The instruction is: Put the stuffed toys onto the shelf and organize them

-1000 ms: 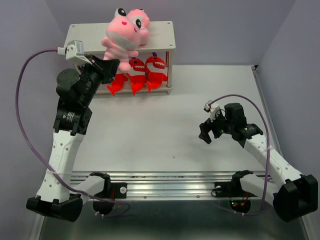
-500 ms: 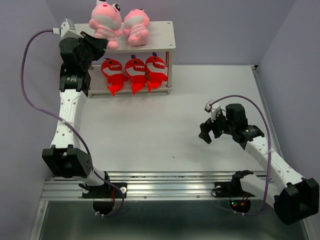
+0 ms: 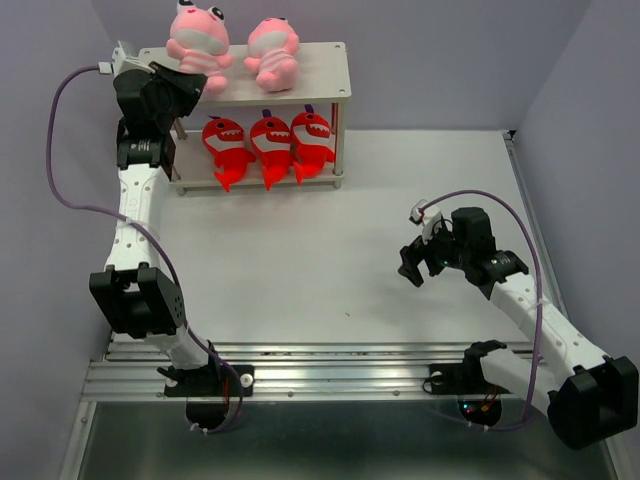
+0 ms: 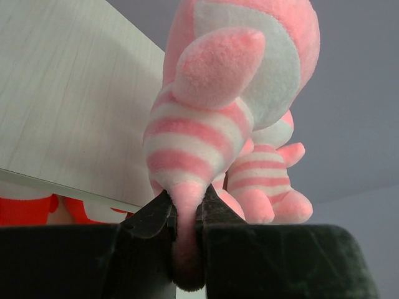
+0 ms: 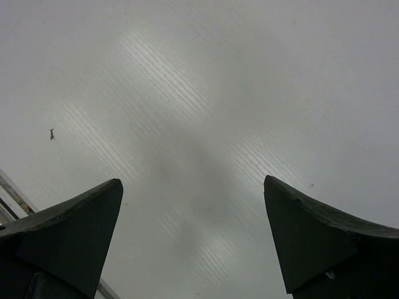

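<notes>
The shelf stands at the back of the table. Three red sharks lie side by side on its lower tier. A pink striped creature sits on the top board. My left gripper is shut on a limb of the second pink creature, which is upright over the top board's left end; the left wrist view shows that creature, the top board and the other pink toy behind. My right gripper is open and empty over the bare table, right of centre.
Purple walls close in the table at the back and both sides. A metal rail runs along the near edge between the arm bases. Cables loop from both wrists.
My left arm has carried the pink creature down and left, from in front of the shelf to the top board's left end. The right arm has not moved.
</notes>
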`<action>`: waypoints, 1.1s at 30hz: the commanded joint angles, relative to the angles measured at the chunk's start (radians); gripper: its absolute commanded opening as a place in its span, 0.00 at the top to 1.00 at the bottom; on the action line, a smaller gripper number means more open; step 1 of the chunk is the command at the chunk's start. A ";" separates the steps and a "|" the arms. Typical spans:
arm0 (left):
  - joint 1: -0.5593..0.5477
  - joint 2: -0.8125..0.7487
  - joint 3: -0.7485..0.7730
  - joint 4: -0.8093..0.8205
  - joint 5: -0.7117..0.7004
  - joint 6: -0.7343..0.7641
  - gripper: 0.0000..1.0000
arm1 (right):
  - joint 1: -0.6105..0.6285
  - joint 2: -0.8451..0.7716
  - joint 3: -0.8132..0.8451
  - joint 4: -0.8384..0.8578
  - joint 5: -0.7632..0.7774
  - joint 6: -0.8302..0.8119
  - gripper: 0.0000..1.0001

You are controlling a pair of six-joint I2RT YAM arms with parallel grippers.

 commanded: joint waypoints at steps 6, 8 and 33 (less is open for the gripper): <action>0.003 0.020 0.054 0.093 0.065 -0.113 0.94 | -0.006 -0.017 -0.009 0.044 0.018 -0.018 0.00; 0.002 0.022 0.048 0.095 0.068 -0.123 0.91 | -0.006 -0.015 -0.009 0.044 0.019 -0.018 0.00; 0.020 -0.001 -0.016 0.159 0.134 -0.177 0.33 | -0.024 -0.021 -0.012 0.044 0.019 -0.020 0.00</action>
